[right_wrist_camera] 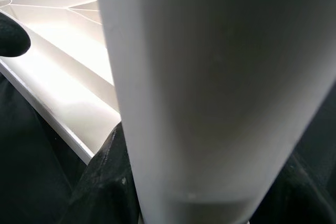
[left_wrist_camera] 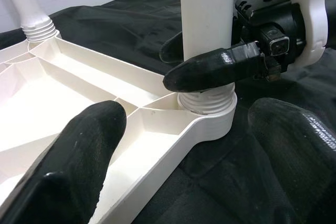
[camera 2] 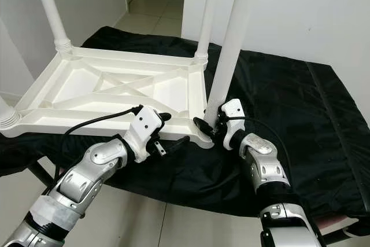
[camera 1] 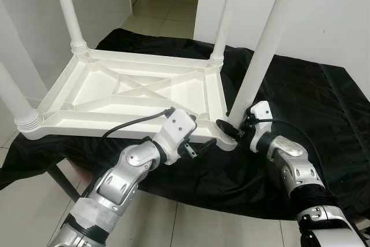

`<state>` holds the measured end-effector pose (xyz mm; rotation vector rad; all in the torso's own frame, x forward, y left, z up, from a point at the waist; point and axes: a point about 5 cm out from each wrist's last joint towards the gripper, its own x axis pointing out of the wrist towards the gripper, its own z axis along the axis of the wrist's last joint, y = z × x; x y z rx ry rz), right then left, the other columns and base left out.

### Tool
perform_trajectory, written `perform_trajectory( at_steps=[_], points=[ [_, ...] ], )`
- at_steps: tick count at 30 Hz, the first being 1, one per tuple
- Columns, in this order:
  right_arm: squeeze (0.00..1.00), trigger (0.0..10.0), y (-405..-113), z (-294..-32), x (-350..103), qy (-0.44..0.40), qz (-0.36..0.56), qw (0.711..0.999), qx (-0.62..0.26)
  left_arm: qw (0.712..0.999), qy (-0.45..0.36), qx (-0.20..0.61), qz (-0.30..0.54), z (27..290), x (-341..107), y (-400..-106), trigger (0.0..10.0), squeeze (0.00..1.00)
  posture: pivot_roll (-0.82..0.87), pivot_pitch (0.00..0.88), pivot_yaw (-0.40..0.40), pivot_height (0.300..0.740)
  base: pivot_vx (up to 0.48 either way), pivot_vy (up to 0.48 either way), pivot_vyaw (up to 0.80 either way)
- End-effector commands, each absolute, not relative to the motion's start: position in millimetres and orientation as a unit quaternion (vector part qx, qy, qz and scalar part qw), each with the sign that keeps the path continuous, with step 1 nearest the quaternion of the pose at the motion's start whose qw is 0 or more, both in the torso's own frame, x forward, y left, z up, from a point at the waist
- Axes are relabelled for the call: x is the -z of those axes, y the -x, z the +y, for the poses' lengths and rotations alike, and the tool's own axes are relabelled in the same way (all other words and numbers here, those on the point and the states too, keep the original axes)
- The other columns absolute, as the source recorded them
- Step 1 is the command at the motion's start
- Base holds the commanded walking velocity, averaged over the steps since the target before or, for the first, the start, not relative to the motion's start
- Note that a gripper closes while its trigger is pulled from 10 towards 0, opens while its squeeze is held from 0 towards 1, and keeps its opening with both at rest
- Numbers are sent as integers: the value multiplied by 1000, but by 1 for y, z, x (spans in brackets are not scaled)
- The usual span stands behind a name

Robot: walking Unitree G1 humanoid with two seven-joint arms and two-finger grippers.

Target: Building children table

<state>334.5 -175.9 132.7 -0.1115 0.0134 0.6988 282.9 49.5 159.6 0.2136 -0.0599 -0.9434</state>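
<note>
A white plastic table top [camera 1: 133, 93] lies upside down on a black cloth [camera 1: 306, 96]. At its near right corner stands a white leg [camera 1: 263, 50] in a threaded socket [left_wrist_camera: 207, 109]. My right gripper [camera 1: 232, 128] is shut on this leg just above the socket, one black finger [left_wrist_camera: 215, 66] across its front. The leg [right_wrist_camera: 210, 93] is very close in the right wrist view. My left gripper [camera 1: 193, 134] is open at the table top's front rim [left_wrist_camera: 157, 153], just left of that corner. One finger is over the inside, the other over the cloth.
Three more white legs stand up from the other corners: far left [camera 1: 69, 10], far right [camera 1: 224, 21], near left [camera 1: 14, 93]. The cloth covers a low platform with a dark metal leg [camera 1: 58, 180]. Tiled floor [camera 1: 167, 18] and white walls lie beyond.
</note>
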Motion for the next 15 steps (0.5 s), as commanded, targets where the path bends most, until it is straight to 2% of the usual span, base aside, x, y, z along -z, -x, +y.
perform_trajectory(
  at_steps=[1,10,15],
  points=[
    [0,10000,-334,-174,-127,28,16,943,-331,870,-106,480,-27,46,-161,-281,10000,0,5,0,-72,740,0,0,0],
    [0,10000,-332,-167,-130,11,-8,967,-254,870,-105,481,-27,46,-161,-281,10000,0,2,0,-74,740,0,0,0],
    [0,10000,-330,-165,-131,1,-7,986,-164,869,-104,484,-25,45,-160,-279,10000,0,-1,0,-77,740,0,0,0]
  ],
)
